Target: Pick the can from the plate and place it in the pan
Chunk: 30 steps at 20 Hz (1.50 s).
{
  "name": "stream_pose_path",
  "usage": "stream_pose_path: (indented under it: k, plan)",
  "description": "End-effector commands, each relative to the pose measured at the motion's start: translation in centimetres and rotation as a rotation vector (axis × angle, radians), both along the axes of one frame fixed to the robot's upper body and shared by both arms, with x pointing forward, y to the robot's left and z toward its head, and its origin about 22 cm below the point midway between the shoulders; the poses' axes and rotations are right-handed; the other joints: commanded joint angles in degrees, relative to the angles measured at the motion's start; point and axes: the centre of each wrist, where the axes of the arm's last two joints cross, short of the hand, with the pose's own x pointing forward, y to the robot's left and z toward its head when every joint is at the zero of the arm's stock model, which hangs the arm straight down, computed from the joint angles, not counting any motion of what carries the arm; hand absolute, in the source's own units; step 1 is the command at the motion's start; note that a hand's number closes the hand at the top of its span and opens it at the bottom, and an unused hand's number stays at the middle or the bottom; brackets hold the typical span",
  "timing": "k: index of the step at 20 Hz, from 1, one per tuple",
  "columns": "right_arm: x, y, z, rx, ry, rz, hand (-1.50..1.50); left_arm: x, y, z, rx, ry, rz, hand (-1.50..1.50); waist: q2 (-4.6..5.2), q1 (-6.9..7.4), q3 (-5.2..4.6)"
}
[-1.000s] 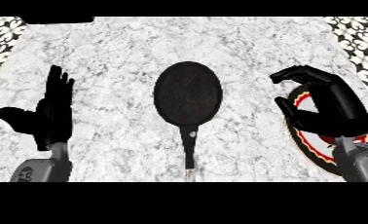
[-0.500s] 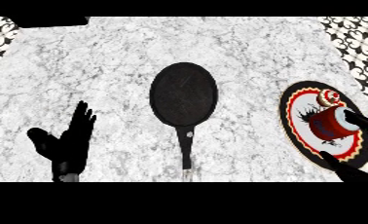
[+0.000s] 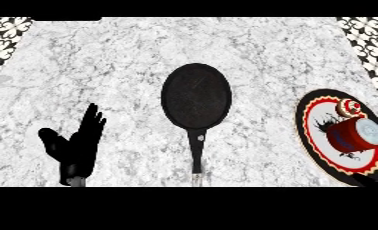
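Head view of a white marbled bench (image 3: 133, 64). A black pan (image 3: 196, 95) is being shown lying flat near the middle of the bench, its round bowl toward the far side and its handle (image 3: 197, 151) pointing toward the lower edge of the view. A round plate (image 3: 317, 144) with a black rim, a red ring and a white centre is being shown at the right edge, well apart from the pan. The can (image 3: 353, 134), red-sided with a pale blue-white end, is being shown lying on its side on the plate, tilted toward the right edge. A smaller round red and white object (image 3: 348, 107) is lying on the plate just beyond the can. The left robot hand (image 3: 74, 146) is being held released at the lower left, fingers straight and pointing up, thumb spread, grasping nothing and well apart from the pan. Only a bit of the right robot hand is being shown, at the lower right edge.
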Motion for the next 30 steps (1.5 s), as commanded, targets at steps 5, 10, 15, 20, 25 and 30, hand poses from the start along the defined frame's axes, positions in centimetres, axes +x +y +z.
stream_pose_path:
  k: [5, 10, 15, 20, 25, 30]
  plan:
    - [4.4, -1.6, 4.8, -0.196, 0.322, -0.059, -1.5, 0.5, -1.4, 0.1, -0.024, -0.014, -0.039, 0.0, 0.4, 1.78, -0.07]
    - [6.7, -2.7, 7.2, -0.376, 0.632, -0.042, -1.5, -0.1, -1.5, -0.2, -0.023, -0.007, -0.039, 0.0, 0.61, 3.34, -0.07]
    - [9.5, 0.1, 6.9, -0.404, 0.687, 0.03, -1.5, 0.6, -2.4, 0.0, -0.027, 0.004, -0.027, 0.0, 0.1, 1.02, 0.04]
    - [12.1, -1.1, 5.5, -0.485, 0.795, 0.039, -1.5, -1.2, 1.4, -1.1, 0.002, 0.001, -0.011, 0.0, 0.19, 1.51, 0.04]
    - [13.3, -0.5, 5.3, -0.456, 0.974, 0.136, -1.5, 0.2, -1.9, 0.2, -0.006, -0.007, -0.027, 0.0, 0.09, 1.11, 0.04]
    - [10.7, -2.3, 2.9, -0.437, 0.971, 0.166, -1.5, -0.1, 0.0, 0.2, 0.011, -0.001, -0.007, 0.0, -0.02, 0.42, 0.05]
